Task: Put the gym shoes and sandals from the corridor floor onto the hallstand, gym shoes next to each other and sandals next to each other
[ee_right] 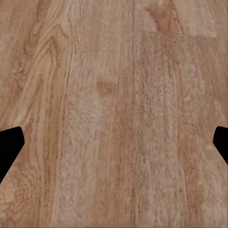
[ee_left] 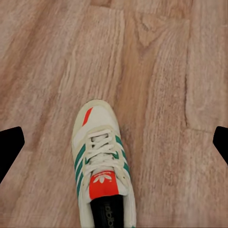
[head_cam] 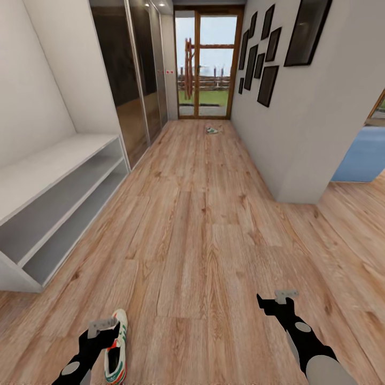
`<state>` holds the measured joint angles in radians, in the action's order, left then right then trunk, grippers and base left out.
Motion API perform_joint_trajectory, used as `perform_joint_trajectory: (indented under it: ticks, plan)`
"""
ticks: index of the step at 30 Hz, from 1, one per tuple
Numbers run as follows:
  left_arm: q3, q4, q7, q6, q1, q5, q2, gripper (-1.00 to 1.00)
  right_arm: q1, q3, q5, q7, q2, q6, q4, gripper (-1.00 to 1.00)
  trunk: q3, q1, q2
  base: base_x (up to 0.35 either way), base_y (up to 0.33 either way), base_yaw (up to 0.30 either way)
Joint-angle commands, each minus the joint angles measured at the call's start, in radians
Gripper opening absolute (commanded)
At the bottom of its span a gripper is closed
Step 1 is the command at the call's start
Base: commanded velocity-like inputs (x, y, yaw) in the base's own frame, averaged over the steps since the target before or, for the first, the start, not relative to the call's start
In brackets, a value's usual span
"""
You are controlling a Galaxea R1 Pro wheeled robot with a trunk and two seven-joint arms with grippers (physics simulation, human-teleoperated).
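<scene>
White lace-up gym shoe with green side stripes and a red-orange tongue [ee_left: 100, 164] is seen lying on the light brown wood-plank corridor floor [head_cam: 203, 224], just beside and partly behind the left gripper [head_cam: 101, 325], whose fingers are spread wide and hold nothing; a second small white shoe [head_cam: 212, 130] is noted far down the corridor near the wood-framed glass door [head_cam: 207, 64]. The low white-grey hallstand with two open shelves [head_cam: 53, 198] is recorded along the left wall, shelves bare. The right gripper [head_cam: 285, 295] is likewise spread wide over bare planks, well apart from both shoes.
</scene>
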<state>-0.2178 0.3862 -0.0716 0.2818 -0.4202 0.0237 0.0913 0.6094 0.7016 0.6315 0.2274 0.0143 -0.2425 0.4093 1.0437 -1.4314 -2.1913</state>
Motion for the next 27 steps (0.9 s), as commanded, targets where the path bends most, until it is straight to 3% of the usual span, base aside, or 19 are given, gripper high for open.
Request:
perform_joint_trajectory:
  ticks: [1,5,8,12,20,27]
  plan:
    - [-0.007,0.000,-0.006,0.002,-0.001,0.008,-0.002,1.00,0.001,0.009,0.006,0.007,0.000,-0.004,0.000,1.00,0.006,-0.004,-0.008,0.000,0.000,0.000]
    - [-0.005,0.017,0.009,0.002,-0.002,0.029,-0.007,1.00,0.001,0.009,0.006,0.006,0.000,-0.004,-0.001,1.00,0.024,-0.019,-0.036,0.000,0.000,0.000]
    - [0.015,0.065,0.042,-0.002,-0.001,0.080,-0.026,1.00,0.001,0.008,0.007,0.006,0.000,-0.004,0.000,1.00,0.038,-0.031,-0.057,0.000,0.000,0.000]
    - [0.018,0.079,0.065,-0.003,0.002,0.099,-0.036,1.00,0.001,0.008,0.006,0.006,-0.001,-0.004,-0.001,1.00,0.057,-0.046,-0.085,0.000,0.000,0.000]
    - [0.020,0.086,0.082,-0.001,0.010,0.100,-0.048,1.00,0.001,0.006,0.007,0.006,-0.003,-0.004,-0.001,1.00,0.095,-0.077,-0.141,0.000,0.000,0.000]
    - [0.024,0.037,0.087,0.009,0.012,0.086,-0.078,1.00,0.001,0.006,0.007,0.005,-0.004,-0.004,0.000,1.00,0.127,-0.103,-0.190,0.000,0.000,0.000]
